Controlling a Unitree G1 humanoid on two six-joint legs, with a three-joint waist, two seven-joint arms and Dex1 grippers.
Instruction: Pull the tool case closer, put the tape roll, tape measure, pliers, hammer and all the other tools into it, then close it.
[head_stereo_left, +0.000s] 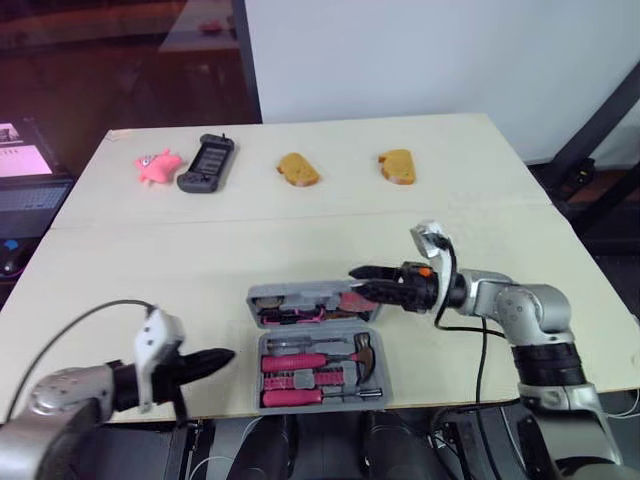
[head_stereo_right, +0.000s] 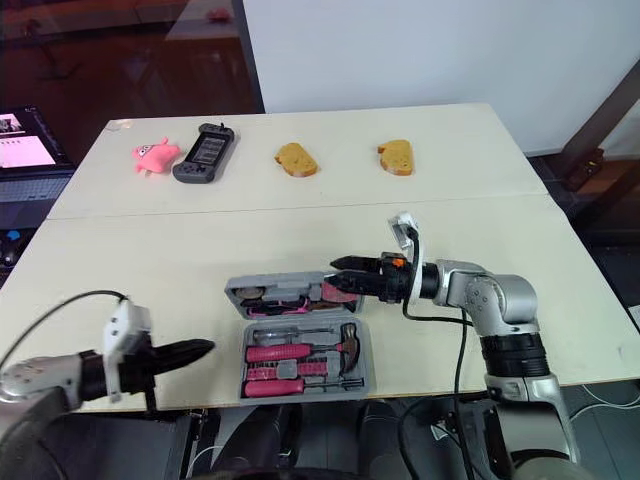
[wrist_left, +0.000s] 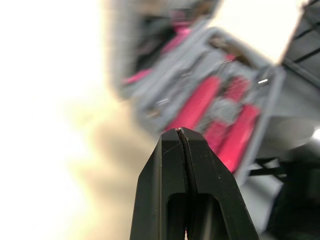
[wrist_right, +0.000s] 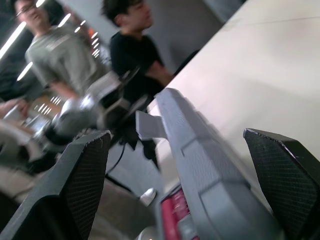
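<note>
Head camera views: a grey tool case (head_stereo_left: 318, 355) lies open on the pale counter (head_stereo_left: 150, 260), at the edge nearest the robot. Its lower tray holds pink-handled tools in their slots, among them a hammer (head_stereo_left: 367, 348). The lid half (head_stereo_left: 300, 298), folded back on the far side of the tray, holds more pink and dark items too small to name. The left jaws hover just left of the case, pressed together and empty. The right jaws reach in from the right of the case to the lid's right end, parted, one finger above the lid and one level with it. Well beyond the case lie a pink toy (head_stereo_left: 156, 164), a black handheld device (head_stereo_left: 206, 163) and two bread-like pieces (head_stereo_left: 298, 169).

Left wrist view: the two black fingers (wrist_left: 170, 165) meet with no gap and hold nothing; the case's pink handles lie blurred beyond them.

Right wrist view: the fingers (wrist_right: 82, 185) stand wide apart with the lid's grey rim running between them, a gap showing on each side. Two people stand in the background.

Judged progress: the case looks pulled close and the tools packed, with no loose tool seen beside the case; closing the lid appears to be what is left
</note>
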